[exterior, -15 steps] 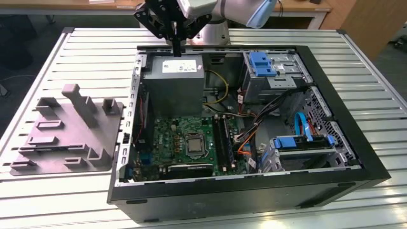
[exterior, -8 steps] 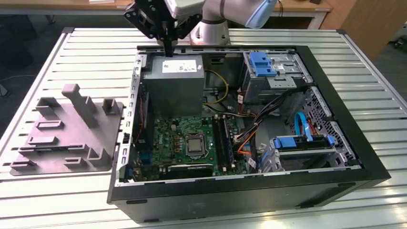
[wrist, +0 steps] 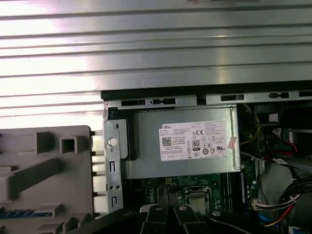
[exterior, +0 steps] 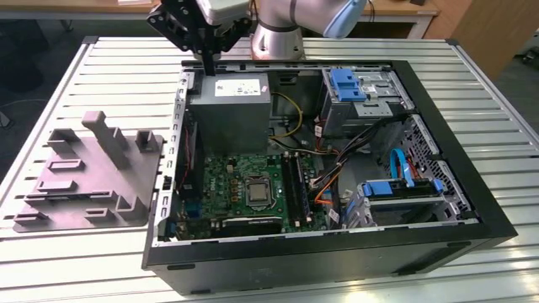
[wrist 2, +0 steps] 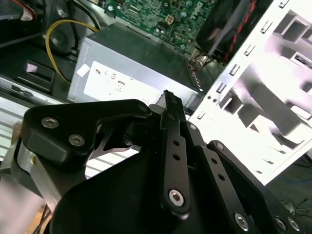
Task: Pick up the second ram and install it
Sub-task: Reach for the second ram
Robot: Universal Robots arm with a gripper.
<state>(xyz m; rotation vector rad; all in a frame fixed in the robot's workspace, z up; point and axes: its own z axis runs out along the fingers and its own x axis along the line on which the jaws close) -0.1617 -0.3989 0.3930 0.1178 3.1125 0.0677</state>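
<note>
The gripper (exterior: 208, 65) hangs over the far edge of the open case (exterior: 493, 221), just above the grey power supply (exterior: 229, 117). In the second wrist view its fingers (wrist 2: 171, 105) are drawn narrow, tips together, with nothing I can see between them. The ram (wrist: 23, 213) looks to be the bluish strip lying in the grey holder (exterior: 93, 183), which sits on the table beside the case.
</note>
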